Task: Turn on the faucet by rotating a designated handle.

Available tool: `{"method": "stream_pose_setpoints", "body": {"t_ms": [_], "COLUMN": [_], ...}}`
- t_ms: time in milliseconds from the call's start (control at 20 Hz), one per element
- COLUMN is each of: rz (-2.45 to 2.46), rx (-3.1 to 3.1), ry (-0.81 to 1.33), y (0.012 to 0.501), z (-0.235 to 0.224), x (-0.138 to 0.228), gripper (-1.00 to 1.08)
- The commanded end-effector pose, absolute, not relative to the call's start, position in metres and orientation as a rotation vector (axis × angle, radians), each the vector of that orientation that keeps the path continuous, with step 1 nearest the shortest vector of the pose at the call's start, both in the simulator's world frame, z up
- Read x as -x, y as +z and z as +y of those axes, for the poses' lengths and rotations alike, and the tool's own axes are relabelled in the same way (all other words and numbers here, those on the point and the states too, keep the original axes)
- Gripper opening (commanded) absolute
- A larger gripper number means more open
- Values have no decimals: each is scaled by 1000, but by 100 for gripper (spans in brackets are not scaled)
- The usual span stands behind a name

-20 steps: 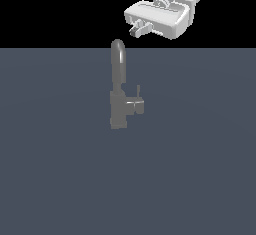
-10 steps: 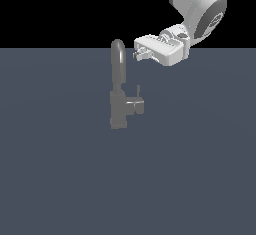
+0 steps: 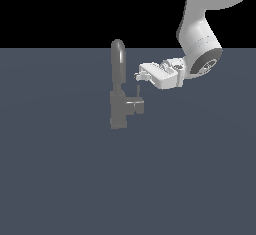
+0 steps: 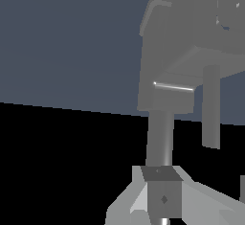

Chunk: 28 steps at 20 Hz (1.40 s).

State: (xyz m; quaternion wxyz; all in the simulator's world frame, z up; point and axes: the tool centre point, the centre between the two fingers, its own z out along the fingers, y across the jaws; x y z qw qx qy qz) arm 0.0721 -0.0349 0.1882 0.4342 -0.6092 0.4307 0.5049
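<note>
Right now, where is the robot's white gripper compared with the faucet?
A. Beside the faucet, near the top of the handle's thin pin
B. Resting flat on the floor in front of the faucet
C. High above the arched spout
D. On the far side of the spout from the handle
A: in the exterior view the gripper sits on the exterior view's right of the faucet, level with the top of the handle and its thin pin.

Distant exterior side-on view, close wrist view, both on the faucet [image 3: 120, 86] [image 4: 167, 61].
</note>
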Motion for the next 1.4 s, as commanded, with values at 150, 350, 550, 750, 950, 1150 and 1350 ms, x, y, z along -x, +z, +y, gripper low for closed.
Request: {"method": "stream_pose_setpoints", "body": {"t_ms": [150,350,550,750,950,1150,1350], "rz": [1113,1129,1133,1133,1133,1133,1133], "rx": [1385,1332,1318,1319,1319,1319,1319], "ry": [1296,1310,1313,1314,1314,1314,1314], "y": [159,147,144,143,145,147,149], "z": [-33,-32,-31,-31,-32,-33,-34], "x": [-78,-79,-80,-79,-72,-63,-54], "gripper": [-100,-100,-100,-100,-100,-100,-100]}}
